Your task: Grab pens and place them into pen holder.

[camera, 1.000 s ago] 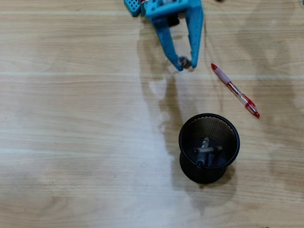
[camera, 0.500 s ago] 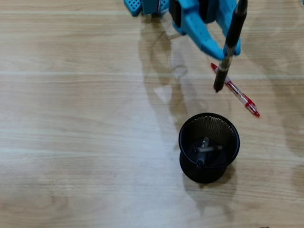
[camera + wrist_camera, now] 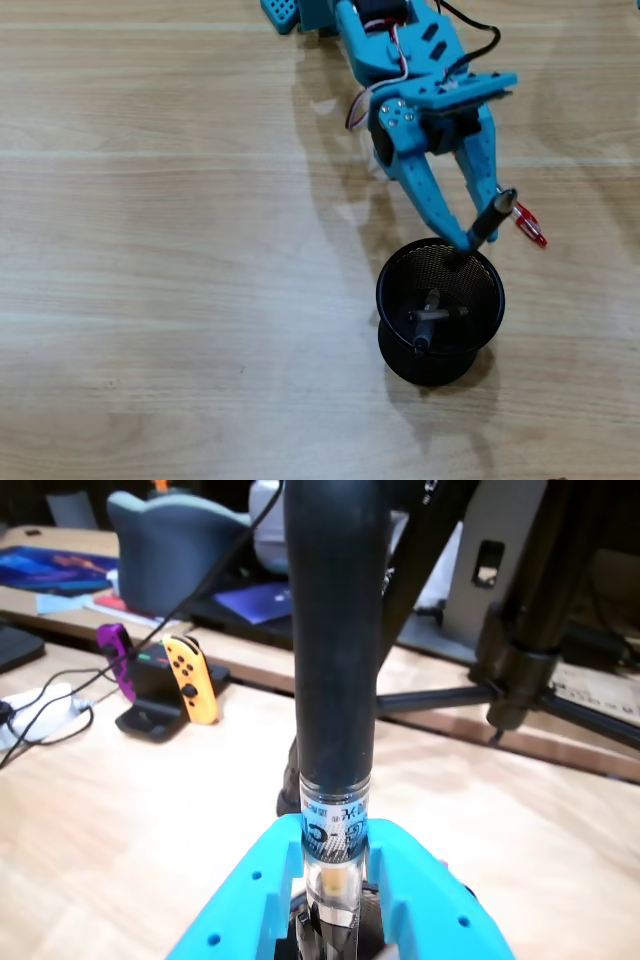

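A clear black-capped ballpoint pen (image 3: pixel 483 226) is clamped by the blue 2-finger gripper (image 3: pixel 470 240), tip over the round black wire-mesh pen holder's (image 3: pixel 392 270) rim, for dropping in.

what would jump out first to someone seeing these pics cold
The bright blue gripper stands out most in the overhead view, clamped on a black pen whose lower end dips over the far rim of the black mesh pen holder. Pens already lie crossed at the holder's bottom, and a red pen peeks out on the table beside the gripper. In the wrist view the black pen fills the middle.
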You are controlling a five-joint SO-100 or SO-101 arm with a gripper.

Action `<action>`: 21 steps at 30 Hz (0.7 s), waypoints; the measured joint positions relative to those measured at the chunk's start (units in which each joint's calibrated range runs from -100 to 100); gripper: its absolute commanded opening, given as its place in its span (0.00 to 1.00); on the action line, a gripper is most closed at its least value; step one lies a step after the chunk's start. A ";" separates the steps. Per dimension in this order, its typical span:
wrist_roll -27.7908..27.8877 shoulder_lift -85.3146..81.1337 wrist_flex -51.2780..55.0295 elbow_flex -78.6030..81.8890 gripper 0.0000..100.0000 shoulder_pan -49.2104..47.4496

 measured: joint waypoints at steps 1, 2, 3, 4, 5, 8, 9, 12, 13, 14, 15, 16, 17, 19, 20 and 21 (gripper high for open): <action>0.00 1.44 -2.33 0.00 0.02 0.00; 0.00 2.72 -4.23 0.00 0.02 0.00; 0.00 3.74 -5.44 0.00 0.02 0.00; 0.00 4.59 -6.30 0.00 0.02 0.00; 0.00 5.18 -6.99 0.00 0.02 0.00; 0.00 6.63 -7.94 0.00 0.02 0.00; 0.00 6.88 -8.03 0.00 0.02 0.00; 0.00 6.97 -8.03 0.00 0.08 0.00; 0.00 6.97 -8.03 0.00 0.12 0.00; 0.00 6.97 -8.03 0.00 0.15 0.00; 0.00 6.97 -8.03 0.00 0.17 0.00; 0.00 6.97 -8.03 0.00 0.18 0.00; 0.00 6.97 -8.03 0.00 0.18 0.00; 0.00 6.97 -8.03 0.00 0.16 0.00; 0.00 6.97 -8.03 0.00 0.16 0.00; 0.00 6.97 -8.03 0.00 0.15 0.00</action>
